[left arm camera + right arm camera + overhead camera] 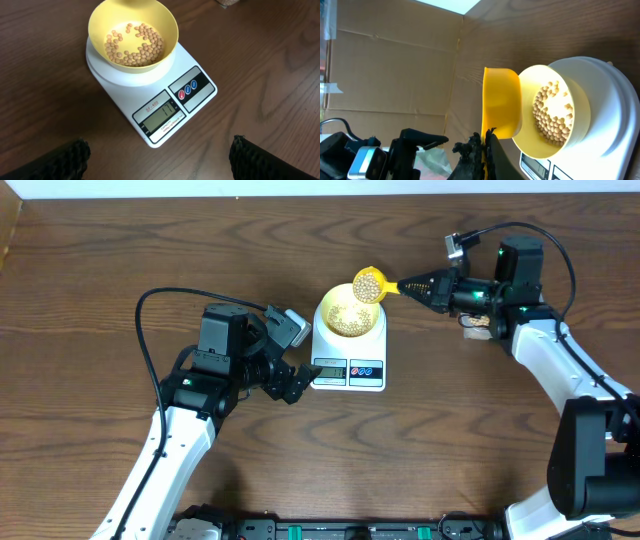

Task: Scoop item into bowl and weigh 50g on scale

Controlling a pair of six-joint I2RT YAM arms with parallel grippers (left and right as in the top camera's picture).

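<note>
Spread wide, left gripper (160, 162) hovers before the mid-table scale (125, 95), likely so its camera reads the display (160, 114); right gripper (420, 284) pinches the scoop (500, 100) of beans (369, 282) above the bowl (167, 27), poised to pour.

- "SF-400" in red on the scale (145, 92), just above the display (161, 116).
- Dark digits on the display, perhaps "11"; not sure.
- Small print under the display and marks on the buttons (189, 88): too small to read.
</note>
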